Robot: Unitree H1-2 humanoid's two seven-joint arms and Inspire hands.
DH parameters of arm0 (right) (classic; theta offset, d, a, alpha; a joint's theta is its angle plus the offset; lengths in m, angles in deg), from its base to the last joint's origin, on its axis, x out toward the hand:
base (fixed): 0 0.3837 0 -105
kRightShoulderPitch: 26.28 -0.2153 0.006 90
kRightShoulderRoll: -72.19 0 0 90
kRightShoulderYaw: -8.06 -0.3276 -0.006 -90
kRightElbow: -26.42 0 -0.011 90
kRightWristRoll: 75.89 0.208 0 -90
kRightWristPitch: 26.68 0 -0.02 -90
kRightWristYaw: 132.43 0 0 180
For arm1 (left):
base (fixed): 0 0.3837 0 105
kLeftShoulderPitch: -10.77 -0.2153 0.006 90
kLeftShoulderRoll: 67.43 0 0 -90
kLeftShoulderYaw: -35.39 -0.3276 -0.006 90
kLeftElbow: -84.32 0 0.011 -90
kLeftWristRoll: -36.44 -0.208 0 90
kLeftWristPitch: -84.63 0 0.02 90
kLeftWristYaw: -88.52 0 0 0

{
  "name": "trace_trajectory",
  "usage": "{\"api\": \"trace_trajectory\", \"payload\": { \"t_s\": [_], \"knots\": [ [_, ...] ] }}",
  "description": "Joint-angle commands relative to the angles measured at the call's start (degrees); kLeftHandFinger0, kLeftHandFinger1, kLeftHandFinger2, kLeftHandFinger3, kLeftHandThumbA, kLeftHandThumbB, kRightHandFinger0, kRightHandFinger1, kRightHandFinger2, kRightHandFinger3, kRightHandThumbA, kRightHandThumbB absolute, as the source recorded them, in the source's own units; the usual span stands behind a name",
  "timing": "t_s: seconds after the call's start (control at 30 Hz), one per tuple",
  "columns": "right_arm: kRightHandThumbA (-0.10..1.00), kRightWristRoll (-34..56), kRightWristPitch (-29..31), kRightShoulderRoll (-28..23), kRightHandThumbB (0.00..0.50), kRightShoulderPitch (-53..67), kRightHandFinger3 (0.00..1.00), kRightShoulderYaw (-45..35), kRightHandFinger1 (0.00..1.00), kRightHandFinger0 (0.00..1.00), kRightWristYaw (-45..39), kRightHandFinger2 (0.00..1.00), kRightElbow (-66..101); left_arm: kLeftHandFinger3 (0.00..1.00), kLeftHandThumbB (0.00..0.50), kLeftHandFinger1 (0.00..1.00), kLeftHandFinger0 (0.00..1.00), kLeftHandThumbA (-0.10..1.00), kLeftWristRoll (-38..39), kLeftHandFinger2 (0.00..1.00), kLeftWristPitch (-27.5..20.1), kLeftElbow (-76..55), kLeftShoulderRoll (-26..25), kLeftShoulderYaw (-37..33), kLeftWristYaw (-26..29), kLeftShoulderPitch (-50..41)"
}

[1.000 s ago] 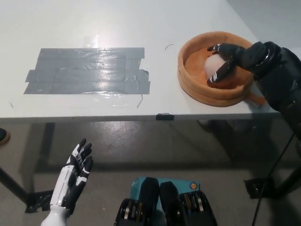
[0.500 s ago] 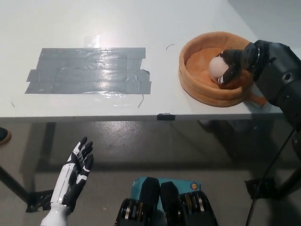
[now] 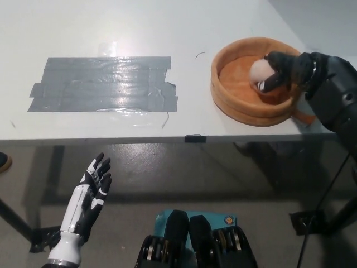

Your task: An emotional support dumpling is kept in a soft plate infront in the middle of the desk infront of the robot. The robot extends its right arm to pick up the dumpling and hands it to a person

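Note:
A round orange soft plate (image 3: 240, 103) sits on the white desk (image 3: 184, 33) at the right. Inside it, toward its right side, is the white dumpling (image 3: 257, 71). My black right hand (image 3: 281, 71) reaches in from the right and is shut on the dumpling, fingers wrapped over its right side. The dumpling seems slightly raised off the plate's floor, though I cannot tell for sure. My white left hand (image 3: 89, 192) rests open below the desk edge at the lower left.
A large patch of grey tape strips (image 3: 103, 84) is stuck on the desk's left half. The desk's front edge (image 3: 167, 138) runs across the middle of the picture, with dark floor and table legs below it.
My right hand has closed tighter around the dumpling and drawn it to the right within the plate. The left hand has hardly moved.

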Motion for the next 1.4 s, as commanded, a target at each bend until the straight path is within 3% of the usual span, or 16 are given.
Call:
{"api": "trace_trajectory", "payload": {
  "t_s": [0.0, 0.07, 0.1, 0.13, 0.17, 0.3, 0.4, 0.47, 0.63, 0.73, 0.87, 0.93, 1.1, 1.37],
  "knots": [
    [-0.10, 4.94, 4.39, -1.64, 0.177, -3.66, 1.00, -6.76, 0.88, 0.31, 4.17, 1.00, 4.89, 1.00, 0.343, 1.00, 1.00, 0.82, 0.42, 1.00, -2.05, -0.52, -0.96, 0.18, -0.57, 1.29],
    [-0.10, 5.97, 4.47, -1.65, 0.175, -3.97, 1.00, -9.43, 0.83, 0.28, 3.94, 1.00, 6.46, 1.00, 0.346, 1.00, 1.00, 0.83, 0.51, 1.00, -1.78, -0.55, -0.92, 0.20, -0.56, 1.59],
    [-0.10, 7.39, 4.02, -1.51, 0.197, -4.55, 0.99, -12.10, 0.78, 0.28, 4.48, 1.00, 8.53, 1.00, 0.336, 1.00, 1.00, 0.83, 0.47, 1.00, -1.98, -0.52, -0.98, 0.19, -0.58, 1.95],
    [-0.10, 8.59, 3.87, -1.42, 0.169, -4.67, 1.00, -14.18, 0.76, 0.28, 4.52, 1.00, 11.00, 1.00, 0.348, 1.00, 1.00, 0.83, 0.59, 1.00, -1.50, -0.68, -0.96, 0.21, -0.61, 2.08],
    [-0.10, 9.07, 3.62, -1.32, 0.151, -4.77, 1.00, -15.44, 0.76, 0.29, 4.60, 1.00, 12.43, 1.00, 0.350, 1.00, 1.00, 0.83, 0.55, 1.00, -1.26, -0.77, -0.94, 0.23, -0.56, 2.17],
    [-0.10, 10.06, 4.14, -0.47, 0.164, -6.72, 1.00, -20.62, 0.80, 0.31, 7.66, 1.00, 17.83, 1.00, 0.349, 1.00, 1.00, 0.82, 1.10, 1.00, -0.76, -0.44, -0.98, 0.35, -0.74, 3.96],
    [-0.10, 10.53, 1.51, -0.14, 0.142, -7.07, 0.99, -22.96, 0.68, 0.18, 7.23, 0.96, 23.56, 1.00, 0.331, 1.00, 1.00, 0.83, 0.68, 1.00, -1.18, -0.03, -1.08, 0.27, -0.67, 5.11],
    [-0.10, 11.67, -2.34, 0.45, 0.149, -7.02, 0.98, -24.71, 0.67, 0.17, 6.16, 0.96, 27.32, 1.00, 0.318, 1.00, 1.00, 0.82, 0.77, 1.00, -1.08, 0.11, -0.86, 0.15, -0.68, 5.62],
    [-0.10, 12.31, 2.14, 1.43, 0.153, -5.15, 0.86, -25.63, 0.58, 0.10, 6.09, 0.88, 28.69, 1.00, 0.318, 1.00, 1.00, 0.82, 1.01, 1.00, -0.85, 0.08, -0.67, -0.01, -0.91, 5.73],
    [-0.10, 11.49, 3.24, 1.81, 0.170, -4.64, 0.83, -24.92, 0.57, 0.12, 6.90, 0.90, 27.89, 1.00, 0.312, 1.00, 1.00, 0.82, -0.16, 1.00, -1.73, 0.37, -0.76, -0.15, -0.49, 5.52],
    [-0.10, 11.46, 3.17, 2.42, 0.172, -4.03, 0.84, -24.95, 0.62, 0.18, 7.65, 0.95, 27.92, 1.00, 0.340, 1.00, 1.00, 0.82, 0.56, 1.00, -0.73, 0.28, -0.81, -0.12, -0.90, 5.40],
    [-0.10, 11.73, 3.23, 2.63, 0.169, -3.82, 0.81, -25.02, 0.56, 0.12, 7.58, 0.91, 28.16, 1.00, 0.343, 1.00, 1.00, 0.82, 0.74, 1.00, -0.78, 0.21, -0.76, -0.10, -0.95, 5.35],
    [-0.10, 11.58, 5.79, 2.81, 0.180, -4.11, 0.75, -24.51, 0.56, 0.09, 8.54, 0.86, 26.75, 1.00, 0.348, 1.00, 1.00, 0.82, 0.27, 1.00, -1.05, 0.39, -0.85, -0.09, -0.72, 5.55],
    [-0.10, 8.77, 5.50, 4.35, 0.174, -5.10, 0.84, -21.53, 0.58, 0.09, 10.65, 0.88, 25.06, 1.00, 0.340, 1.00, 1.00, 0.83, -0.54, 1.00, -1.34, 0.08, -0.91, -0.27, -0.50, 5.14]
  ]
}}
